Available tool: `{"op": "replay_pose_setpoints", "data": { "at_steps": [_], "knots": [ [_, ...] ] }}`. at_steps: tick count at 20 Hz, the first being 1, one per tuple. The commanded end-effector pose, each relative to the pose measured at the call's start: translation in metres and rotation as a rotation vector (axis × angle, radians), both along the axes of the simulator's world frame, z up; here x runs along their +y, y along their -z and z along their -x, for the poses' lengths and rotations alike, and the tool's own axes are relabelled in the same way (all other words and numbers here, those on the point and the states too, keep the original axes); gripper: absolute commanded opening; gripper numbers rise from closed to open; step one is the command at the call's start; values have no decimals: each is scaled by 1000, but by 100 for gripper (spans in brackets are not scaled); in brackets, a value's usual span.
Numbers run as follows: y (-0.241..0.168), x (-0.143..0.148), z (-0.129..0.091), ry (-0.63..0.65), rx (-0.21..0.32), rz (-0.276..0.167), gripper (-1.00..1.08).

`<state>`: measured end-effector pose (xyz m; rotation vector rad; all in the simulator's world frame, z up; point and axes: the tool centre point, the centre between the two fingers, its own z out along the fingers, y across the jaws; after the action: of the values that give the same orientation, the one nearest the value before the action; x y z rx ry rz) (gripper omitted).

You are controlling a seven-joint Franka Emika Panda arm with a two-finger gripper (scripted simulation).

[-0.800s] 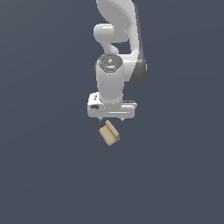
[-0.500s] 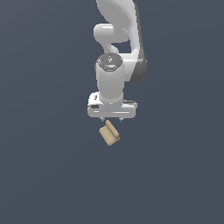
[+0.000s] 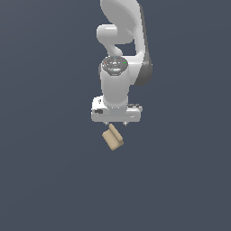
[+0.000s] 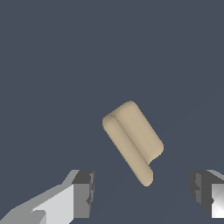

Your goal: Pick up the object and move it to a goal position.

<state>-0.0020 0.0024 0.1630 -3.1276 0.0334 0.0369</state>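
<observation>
The object (image 3: 113, 137) is a small tan block with a raised ridge along one side. It lies on the dark grey floor, turned at an angle. In the wrist view the object (image 4: 133, 141) lies ahead of and between the two fingers, with its ridge on the side nearer the left finger (image 4: 83, 192). My white gripper (image 3: 116, 122) hangs just above the object, pointing down. In the wrist view the gripper (image 4: 142, 194) is open wide and empty, and its pads are apart from the block.
The plain dark grey floor (image 3: 54, 180) spreads all around the object. The white arm (image 3: 122, 40) rises behind the gripper in the exterior view. No other objects show.
The gripper has come down very slightly over the object. The object has not moved.
</observation>
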Motion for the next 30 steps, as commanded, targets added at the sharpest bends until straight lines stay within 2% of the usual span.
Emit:
{"op": "replay_pose_setpoints", "data": {
  "at_steps": [1, 5, 13, 18, 23, 30],
  "knots": [
    [5, 1, 0, -32, 15, 10, 68],
    [18, 3, 1, -119, 55, 39, 68],
    [56, 4, 5, -369, 182, 118, 68],
    [71, 3, 7, -471, 238, 149, 68],
    [77, 3, 8, -512, 261, 162, 68],
    [87, 1, 10, -508, 260, 161, 68]
  ]
}}
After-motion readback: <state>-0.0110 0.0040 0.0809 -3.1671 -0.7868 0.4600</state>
